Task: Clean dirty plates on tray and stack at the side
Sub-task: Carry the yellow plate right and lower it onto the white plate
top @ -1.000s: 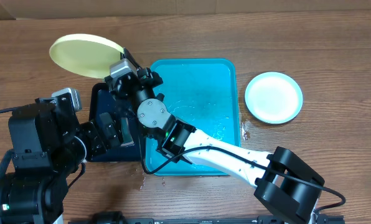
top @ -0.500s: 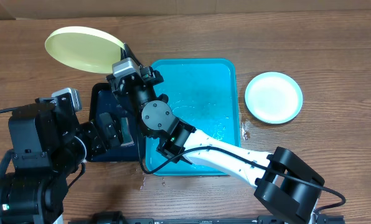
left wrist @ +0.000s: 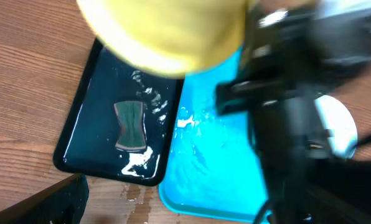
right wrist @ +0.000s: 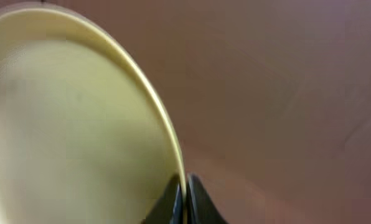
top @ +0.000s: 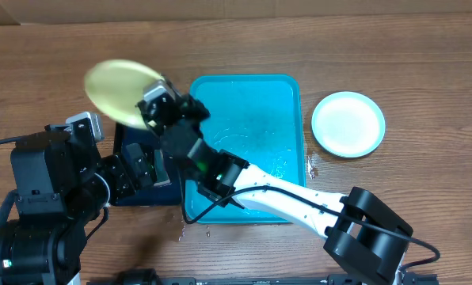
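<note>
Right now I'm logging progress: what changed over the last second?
The green plate, gripped at its rim by the right end effector, swung back toward the tray, blurred with motion. The grip stayed shut; the blue plate and tray stayed put.

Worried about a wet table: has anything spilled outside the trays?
Yes. Small drops lie on the table beside the tray's right edge, and more drops by its near left corner, where the wood should be dry.
</note>
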{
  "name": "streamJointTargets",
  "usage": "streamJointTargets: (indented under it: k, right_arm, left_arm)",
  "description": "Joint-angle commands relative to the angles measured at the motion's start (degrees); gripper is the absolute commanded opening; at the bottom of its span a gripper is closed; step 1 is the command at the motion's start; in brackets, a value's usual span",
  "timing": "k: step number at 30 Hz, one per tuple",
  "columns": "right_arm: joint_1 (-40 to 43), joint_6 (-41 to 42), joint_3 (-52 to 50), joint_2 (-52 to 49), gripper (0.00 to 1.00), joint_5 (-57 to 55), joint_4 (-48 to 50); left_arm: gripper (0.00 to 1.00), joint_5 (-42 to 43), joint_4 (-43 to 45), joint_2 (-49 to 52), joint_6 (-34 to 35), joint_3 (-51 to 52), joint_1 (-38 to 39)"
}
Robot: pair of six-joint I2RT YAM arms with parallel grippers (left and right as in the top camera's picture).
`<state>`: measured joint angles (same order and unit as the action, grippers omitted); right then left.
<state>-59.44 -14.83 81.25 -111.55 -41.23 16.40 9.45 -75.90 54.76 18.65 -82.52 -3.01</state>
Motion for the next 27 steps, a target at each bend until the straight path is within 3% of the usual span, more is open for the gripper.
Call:
streamJointTargets:
  k: [1,3,5,13,18,27]
  right_arm:
    - [2.2,29.2,0.5,0.3,0.04,2.0,-11.1]
    - [4.2,41.6,0.5,-0.1,0.04,6.2,-18.7]
    - [5.9,46.5,0.5,-0.2,0.04,9.7,-21.9]
    - [15.1,46.8,0.5,6.7,0.04,21.2,-27.5]
    - [25.0,46.8,0.5,12.6,0.04,25.2,-41.7]
    - [45.2,46.8,0.5,12.8,0.04,25.3,-61.0]
  left_arm:
    - [1.0,0.5,0.0,0.0,-0.5,-0.7,0.0]
    - [1.0,0.5,0.0,0.0,-0.4,-0.7,0.0]
    - [1.0,0.5,0.0,0.0,-0.5,-0.7,0.0]
    - [1.0,0.5,0.0,0.0,-0.5,-0.7,0.0]
    - [1.0,0.5,0.0,0.0,-0.5,-0.7,0.0]
    - [1.0,0.5,0.0,0.0,-0.5,-0.7,0.0]
